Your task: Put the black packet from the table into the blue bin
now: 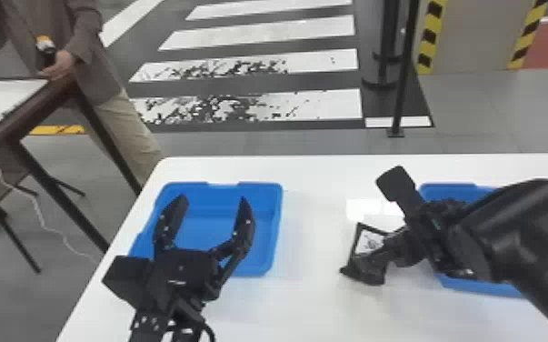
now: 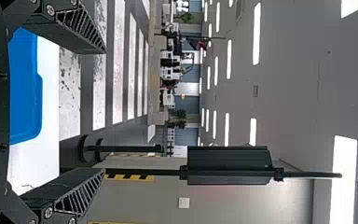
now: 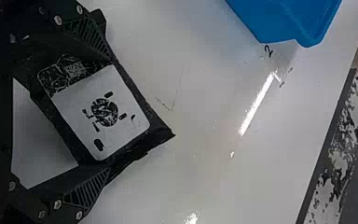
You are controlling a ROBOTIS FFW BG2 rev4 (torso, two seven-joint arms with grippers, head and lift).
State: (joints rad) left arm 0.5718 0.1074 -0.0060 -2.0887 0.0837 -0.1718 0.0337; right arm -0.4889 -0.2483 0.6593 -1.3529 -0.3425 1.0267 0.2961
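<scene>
Taking black packet [image 1: 368,242], right of centre on table [image 1: 313,254], by opposite edges looks best, likely light, soft, slick; right gripper [image 3: 108,114] spread around it, left gripper [image 1: 214,198] spread too

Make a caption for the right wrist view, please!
Black packet between the open fingers of the right gripper, a blue bin farther off on the table.

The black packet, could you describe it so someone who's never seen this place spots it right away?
On the white table, look between the two blue bins, beside the right one. There, between the fingers of the right gripper, is the flat packet. Unlike the plain blue bins and all-black gripper, it's black with a big white label bearing a dark round print.
</scene>
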